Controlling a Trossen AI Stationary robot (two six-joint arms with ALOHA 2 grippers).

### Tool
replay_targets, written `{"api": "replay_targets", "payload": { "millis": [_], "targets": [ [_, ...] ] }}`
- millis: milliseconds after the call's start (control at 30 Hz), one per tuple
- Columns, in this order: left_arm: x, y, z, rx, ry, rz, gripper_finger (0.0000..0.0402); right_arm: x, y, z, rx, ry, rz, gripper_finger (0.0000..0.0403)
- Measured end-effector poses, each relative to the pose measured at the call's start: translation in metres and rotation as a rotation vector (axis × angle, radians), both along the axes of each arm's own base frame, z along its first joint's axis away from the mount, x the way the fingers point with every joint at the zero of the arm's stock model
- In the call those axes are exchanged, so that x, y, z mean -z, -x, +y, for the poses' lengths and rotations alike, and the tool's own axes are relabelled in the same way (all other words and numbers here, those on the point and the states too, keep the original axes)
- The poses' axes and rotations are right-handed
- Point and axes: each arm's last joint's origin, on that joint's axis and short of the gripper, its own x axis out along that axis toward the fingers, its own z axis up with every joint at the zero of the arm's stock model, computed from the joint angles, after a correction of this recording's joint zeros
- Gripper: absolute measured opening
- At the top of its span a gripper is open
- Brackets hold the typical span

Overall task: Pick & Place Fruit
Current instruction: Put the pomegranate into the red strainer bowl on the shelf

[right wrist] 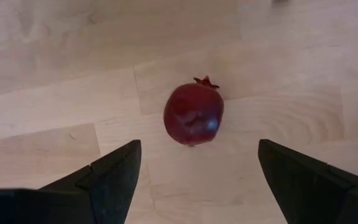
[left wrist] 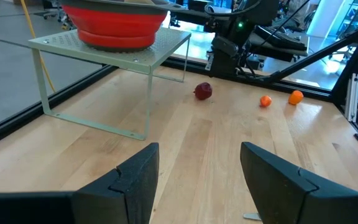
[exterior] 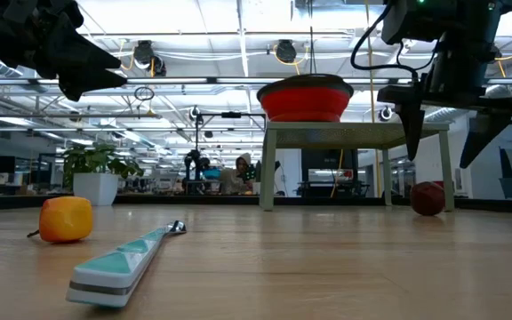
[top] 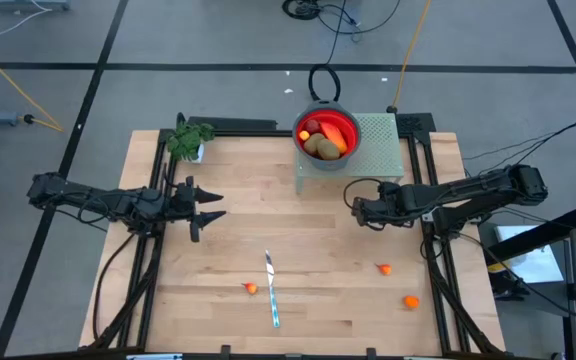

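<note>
Dark red fruit (right wrist: 193,114): lies on the bare counter (top: 298,290) directly below the right pincer (right wrist: 194,180), touching neither finger; near the stand's leg in the left wrist view (left wrist: 203,91) and in the low view (exterior: 428,197). In the high view the right pincer hides it.
Right pincer: fingers spread wide, one to each side of the dark red fruit, holding nothing; hangs above the counter beside the stand (top: 376,211).
Bowl fruit: a red bowl (top: 320,123) on the pale mesh stand (top: 378,145) holds olive-brown ovals (top: 320,147), a long orange-red piece (top: 338,135) and a dark red ball (top: 313,126); only the high view looks inside, the low view shows just the bowl's wall.
Loose orange pieces: three on the counter in the high view (top: 251,288), (top: 384,268), (top: 410,301); the low view shows one (exterior: 65,219).
Left pincer (top: 208,205): part open, holding nothing, above the counter's left side.
Knife (top: 271,290): flat, front centre.
Plant (top: 188,138): back left corner.
</note>
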Motion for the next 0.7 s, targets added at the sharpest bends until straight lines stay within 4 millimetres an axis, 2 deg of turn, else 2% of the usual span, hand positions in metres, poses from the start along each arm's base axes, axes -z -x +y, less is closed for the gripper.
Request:
{"api": "replay_targets", "payload": {
  "millis": [233, 700],
  "targets": [
    [0.000, 0.000, 0.000, 0.000, -0.001, 0.000, 0.0225, 0.002, -0.001, 0.000, 0.026, 0.019, 0.001, 0.0318],
    [0.000, 0.000, 0.000, 0.000, -0.001, -0.001, 0.0225, 0.023, -0.015, 0.000, 0.062, 0.108, 0.064, 0.0318]
  ]
}}
